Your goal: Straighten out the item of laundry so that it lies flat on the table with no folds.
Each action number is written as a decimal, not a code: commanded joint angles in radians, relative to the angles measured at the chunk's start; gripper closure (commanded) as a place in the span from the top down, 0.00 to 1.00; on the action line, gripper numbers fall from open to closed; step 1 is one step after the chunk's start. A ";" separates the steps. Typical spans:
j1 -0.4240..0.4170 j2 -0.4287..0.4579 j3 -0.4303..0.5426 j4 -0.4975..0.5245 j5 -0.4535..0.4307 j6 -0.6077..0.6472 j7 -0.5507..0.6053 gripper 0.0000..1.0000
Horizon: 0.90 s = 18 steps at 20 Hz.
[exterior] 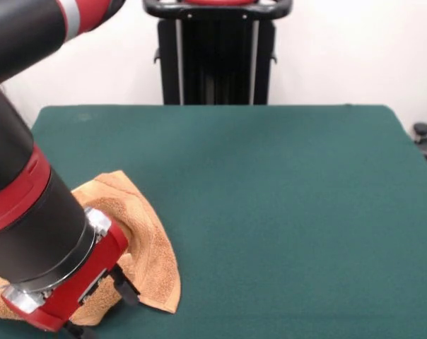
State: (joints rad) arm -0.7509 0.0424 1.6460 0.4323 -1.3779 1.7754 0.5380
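The hand (104,300) hovered over the rumpled, folded terry towel (146,240) on the green felt worktop (284,198); its grip I couldn't tell.

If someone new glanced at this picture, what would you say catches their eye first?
The big red and black arm fills the lower left, its end effector above the towel. The orange-tan towel lies rumpled and folded near the left front corner of the dark green table.

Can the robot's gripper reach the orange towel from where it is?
Probably yes. The gripper is already right above the crumpled orange towel near the green table's corner, and nothing sits between them.
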 commanded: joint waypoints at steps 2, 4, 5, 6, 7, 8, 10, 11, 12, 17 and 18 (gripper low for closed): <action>0.090 -0.054 -0.201 0.042 0.089 -0.001 0.382 1.00; 0.100 -0.051 -0.224 0.035 0.102 0.022 0.388 1.00; 0.106 -0.053 -0.237 0.035 0.109 0.032 0.394 1.00; 0.112 -0.054 -0.249 0.035 0.116 0.043 0.400 1.00; 0.116 -0.054 -0.262 0.032 0.124 0.049 0.399 1.00; 0.121 -0.054 -0.270 0.031 0.136 0.050 0.409 1.00; 0.132 -0.056 -0.289 0.022 0.142 0.071 0.408 1.00; 0.136 -0.058 -0.301 0.020 0.147 0.078 0.404 1.00; 0.138 -0.060 -0.315 0.023 0.154 0.091 0.406 1.00; 0.164 -0.065 -0.362 -0.008 0.155 0.203 0.376 1.00; 0.169 -0.064 -0.366 -0.017 0.153 0.223 0.376 1.00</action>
State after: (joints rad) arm -0.6515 -0.0245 1.4292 0.4339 -1.2195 1.8366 0.6233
